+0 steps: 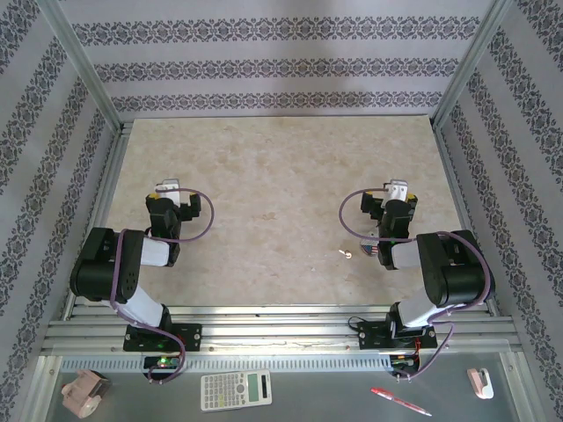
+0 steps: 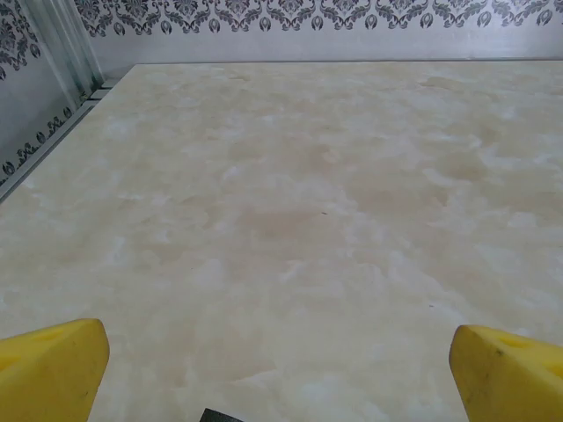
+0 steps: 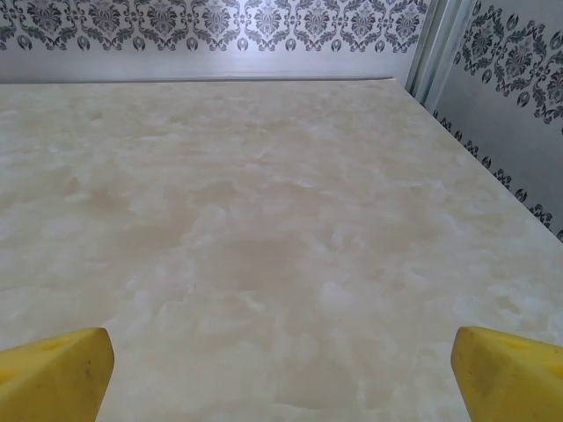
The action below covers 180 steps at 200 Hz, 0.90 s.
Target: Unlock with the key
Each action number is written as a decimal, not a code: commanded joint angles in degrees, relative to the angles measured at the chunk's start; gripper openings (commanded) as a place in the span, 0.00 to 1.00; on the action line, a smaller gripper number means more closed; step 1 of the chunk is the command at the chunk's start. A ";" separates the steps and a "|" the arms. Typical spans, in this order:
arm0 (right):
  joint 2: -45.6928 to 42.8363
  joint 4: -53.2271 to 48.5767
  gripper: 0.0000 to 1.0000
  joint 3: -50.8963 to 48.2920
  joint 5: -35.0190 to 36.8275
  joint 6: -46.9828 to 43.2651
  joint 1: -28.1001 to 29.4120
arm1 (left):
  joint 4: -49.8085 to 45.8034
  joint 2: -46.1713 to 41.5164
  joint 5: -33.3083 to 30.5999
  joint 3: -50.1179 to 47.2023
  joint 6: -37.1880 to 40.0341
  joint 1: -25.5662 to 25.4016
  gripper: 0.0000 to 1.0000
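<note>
Top view: a small gold-coloured metal key (image 1: 346, 254) is being shown flat on the beige marbled table (image 1: 281, 158), lower right of centre, just left of the right arm. The black left gripper (image 1: 169, 200) and black right gripper (image 1: 396, 204) are being held low.

Left wrist view: its yellow fingers (image 2: 53, 369) are being held spread wide.

Right wrist view: its yellow fingers (image 3: 506, 369) are likewise being held spread wide.
</note>
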 commanded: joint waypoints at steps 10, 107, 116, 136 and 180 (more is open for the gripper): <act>-0.22 0.87 0.98 0.66 -0.61 1.12 -0.26 | -0.24 -0.12 -0.88 -0.34 -0.54 -0.36 1.00; -0.22 0.83 0.98 0.66 -0.61 1.21 -0.27 | -0.24 -0.12 -0.86 -0.34 -0.54 -0.37 0.99; -0.22 0.78 0.98 0.66 -0.64 1.21 -0.35 | -0.23 -0.12 -0.84 -0.33 -0.54 -0.37 1.00; -0.22 0.77 0.98 0.66 -0.85 1.47 -0.58 | -0.20 -0.10 -0.83 -0.31 -0.54 -0.37 1.00; -0.31 1.04 0.98 0.42 -1.05 1.56 -0.70 | -0.31 -0.11 -0.88 -0.31 -0.57 -0.37 1.00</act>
